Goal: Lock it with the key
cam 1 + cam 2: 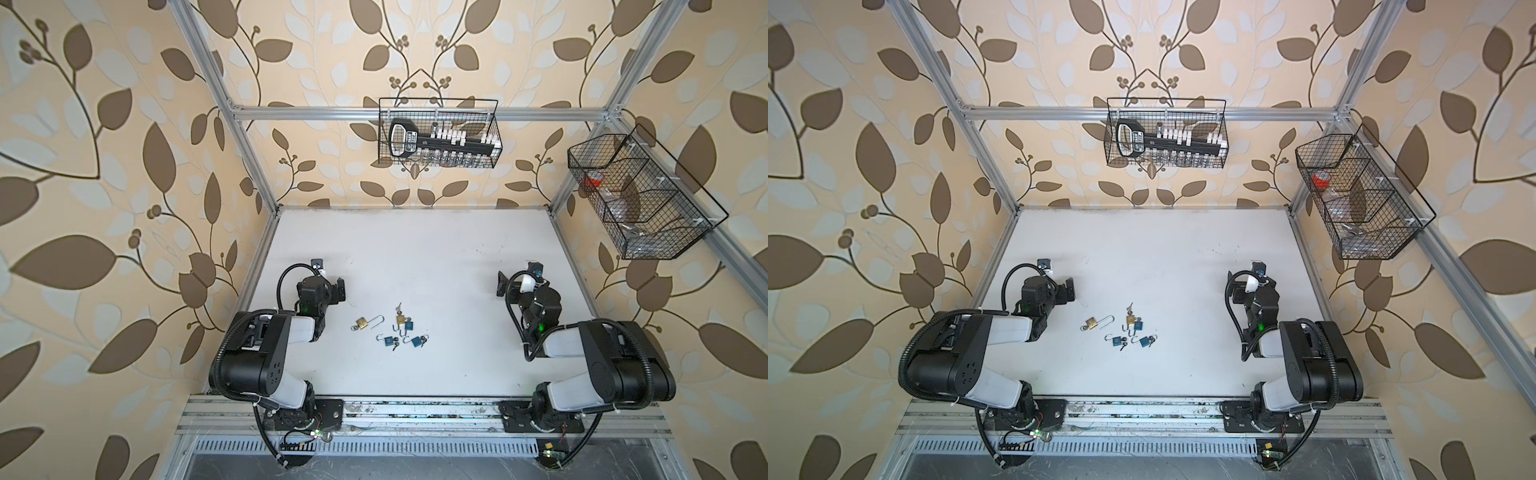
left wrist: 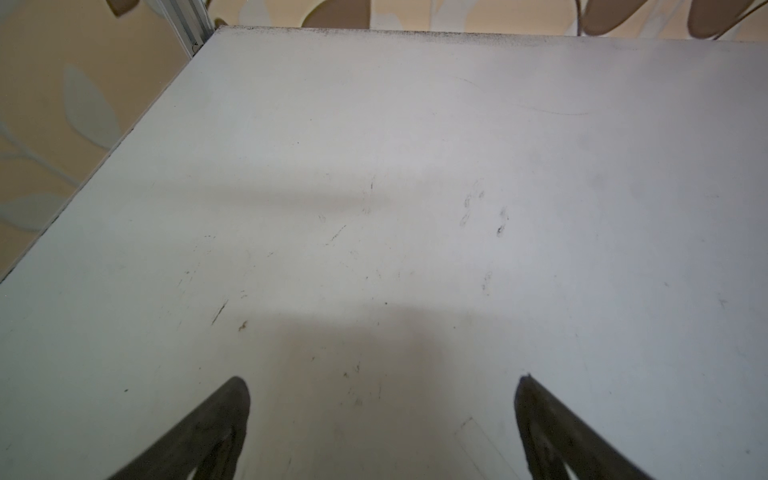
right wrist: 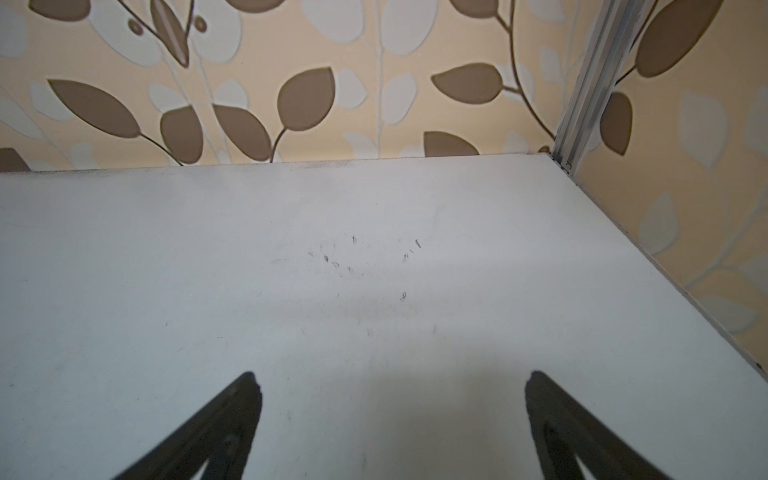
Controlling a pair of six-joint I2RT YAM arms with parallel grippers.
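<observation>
Brass padlock [image 1: 362, 323], unlatched, lies on the table [image 1: 415, 249] at five o'clock from the left gripper [image 1: 340, 289], long axis eight-to-two. The right gripper [image 1: 501, 283] sits farther off. Both grippers are spread wide and empty.

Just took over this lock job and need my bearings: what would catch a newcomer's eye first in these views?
A cluster of small brass and blue padlocks, several shackles open, lies mid-table between the left arm and right arm, both folded with jaws open and empty. Above, an oversized black key-shaped rack lies in the wire basket on the back rail.
</observation>
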